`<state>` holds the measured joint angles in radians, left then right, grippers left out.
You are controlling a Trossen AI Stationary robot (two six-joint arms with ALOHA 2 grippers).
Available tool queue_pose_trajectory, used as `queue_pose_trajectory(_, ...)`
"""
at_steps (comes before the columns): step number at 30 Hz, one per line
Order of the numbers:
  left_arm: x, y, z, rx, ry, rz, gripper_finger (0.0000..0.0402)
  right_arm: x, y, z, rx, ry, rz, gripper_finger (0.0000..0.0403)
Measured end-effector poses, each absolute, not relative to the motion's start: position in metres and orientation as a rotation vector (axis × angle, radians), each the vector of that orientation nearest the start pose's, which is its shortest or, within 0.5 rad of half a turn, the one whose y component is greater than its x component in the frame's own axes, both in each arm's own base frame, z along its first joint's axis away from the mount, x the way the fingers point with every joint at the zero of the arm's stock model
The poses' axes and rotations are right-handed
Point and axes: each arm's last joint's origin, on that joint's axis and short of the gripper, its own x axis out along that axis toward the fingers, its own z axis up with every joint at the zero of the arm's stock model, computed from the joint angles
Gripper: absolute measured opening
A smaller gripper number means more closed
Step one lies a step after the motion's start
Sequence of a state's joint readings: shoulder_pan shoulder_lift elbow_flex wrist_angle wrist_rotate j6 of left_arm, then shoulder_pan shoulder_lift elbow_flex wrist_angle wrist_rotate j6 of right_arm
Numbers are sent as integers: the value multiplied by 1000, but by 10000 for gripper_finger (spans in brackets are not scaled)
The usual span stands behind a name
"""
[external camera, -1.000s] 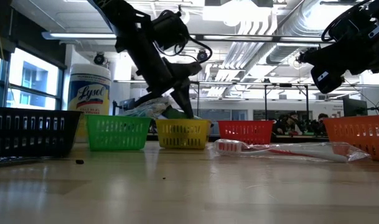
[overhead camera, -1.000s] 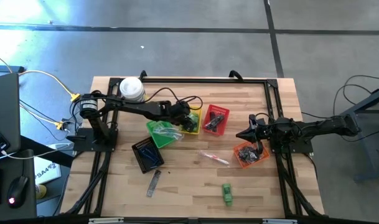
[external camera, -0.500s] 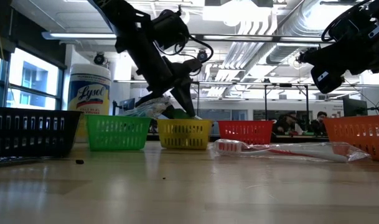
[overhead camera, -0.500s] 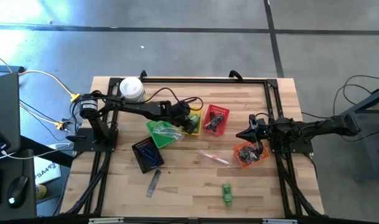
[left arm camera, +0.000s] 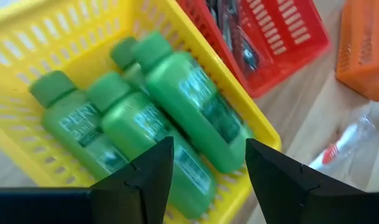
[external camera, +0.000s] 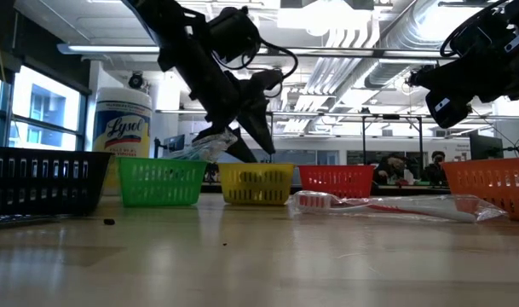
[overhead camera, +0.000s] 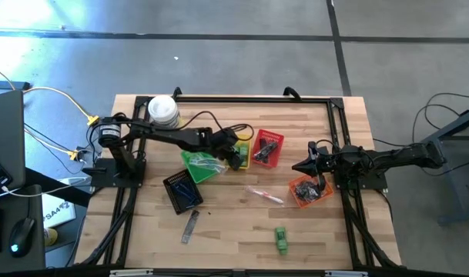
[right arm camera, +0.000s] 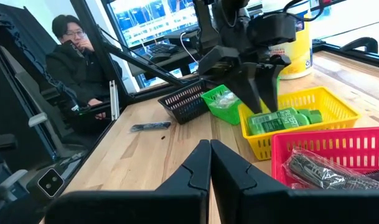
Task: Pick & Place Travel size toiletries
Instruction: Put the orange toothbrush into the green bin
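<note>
Several bright green mini bottles (left arm camera: 177,106) lie on their sides in the yellow basket (left arm camera: 27,37), one on top of the others. My left gripper (left arm camera: 208,149) hangs open just above them, slanting down, with the top bottle's base end below the gap between its fingers. The right wrist view shows the same gripper (right arm camera: 259,93) over the yellow basket (right arm camera: 313,106). One more green bottle (overhead camera: 281,238) lies on the table near the front edge. My right gripper (overhead camera: 299,165) waits shut and level at the right, beside the orange basket (overhead camera: 309,190).
The green basket (overhead camera: 199,164), red basket (overhead camera: 267,148) and black basket (overhead camera: 182,191) stand around the yellow one. A wrapped toothbrush (overhead camera: 265,195) and a grey comb (overhead camera: 190,225) lie on the wood. A white canister (overhead camera: 163,110) stands at the back left. A person (right arm camera: 77,56) sits beyond the table.
My left gripper has tipped a little and its fingertips have come up from inside the yellow basket to just above its rim. It has stayed open.
</note>
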<state>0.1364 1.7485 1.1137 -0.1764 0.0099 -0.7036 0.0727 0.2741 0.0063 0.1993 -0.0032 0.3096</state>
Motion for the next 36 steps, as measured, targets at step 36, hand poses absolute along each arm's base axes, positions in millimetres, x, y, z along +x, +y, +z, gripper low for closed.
queue_pose_trajectory(36, 340, 42, 284, 62, 916, 10, 193, 114, 9, 160, 308, 104, 100, 2)
